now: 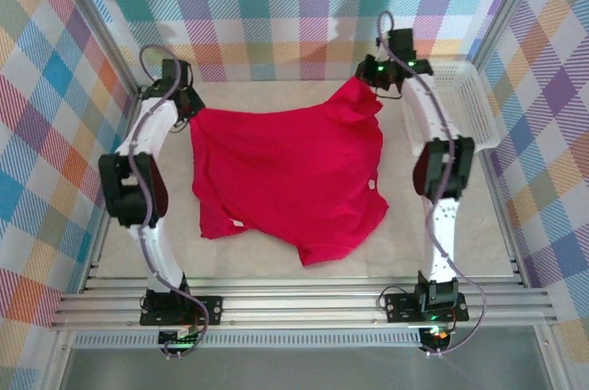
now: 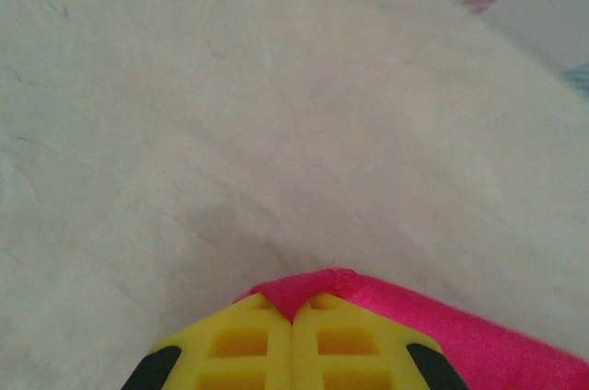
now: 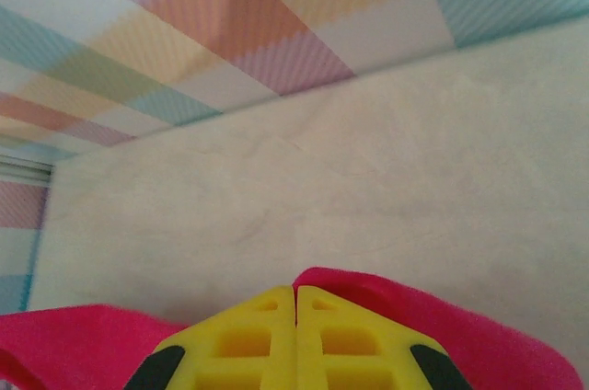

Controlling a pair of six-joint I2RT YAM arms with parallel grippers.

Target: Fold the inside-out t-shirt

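The inside-out t-shirt (image 1: 290, 178) is bright red and lies spread over the middle of the pale table, its far edge stretched between the two arms. My left gripper (image 1: 190, 112) pinches the shirt's far left corner; in the left wrist view the yellow fingers (image 2: 248, 344) meet with a red fabric tip (image 2: 299, 291) squeezed between them. My right gripper (image 1: 371, 84) holds the far right corner, lifted high. In the right wrist view its yellow fingers (image 3: 336, 344) are closed, red cloth (image 3: 460, 335) bulging on both sides.
A white mesh basket (image 1: 474, 100) stands at the far right of the table, beside the right arm. Checked fabric walls (image 1: 276, 4) close in the back and sides. Bare table (image 1: 248, 266) lies in front of the shirt.
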